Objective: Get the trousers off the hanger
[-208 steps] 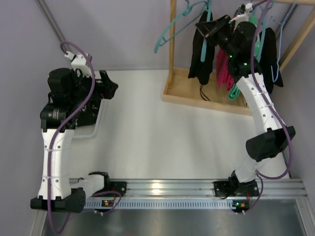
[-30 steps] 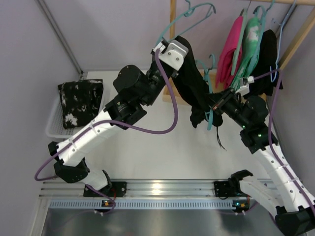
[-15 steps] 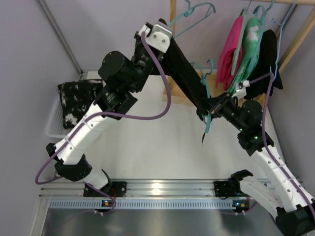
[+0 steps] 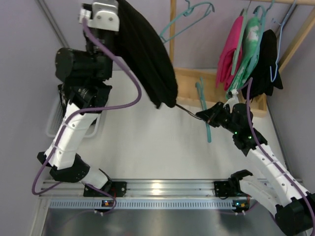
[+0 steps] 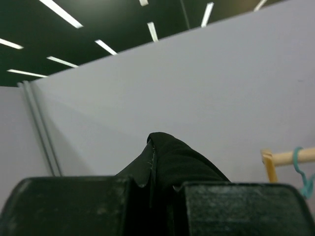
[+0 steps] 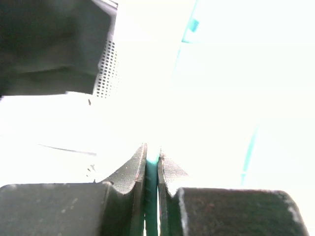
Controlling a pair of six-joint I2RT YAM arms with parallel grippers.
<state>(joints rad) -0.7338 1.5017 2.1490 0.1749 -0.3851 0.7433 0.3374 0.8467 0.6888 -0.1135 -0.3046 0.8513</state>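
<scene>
left gripper (image 5: 152,186) pinching trousers (image 4: 147,59), 11 o'clock | right gripper (image 6: 152,169) clamping hanger (image 4: 201,96), 3 o'clock | drawstring (image 4: 186,109) possibly snagged: pull toward 10 o'clock, hanger steady

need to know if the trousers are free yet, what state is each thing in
trousers: hanging limp from the left gripper, clear of the hanger
drawstring: trailing toward the right gripper
hanger: bare, held off the rack
left gripper: shut on the trousers, raised high
right gripper: shut on the hanger
pink garment: hanging on the rack
green garment: hanging on the rack
spare teal hanger: empty
</scene>
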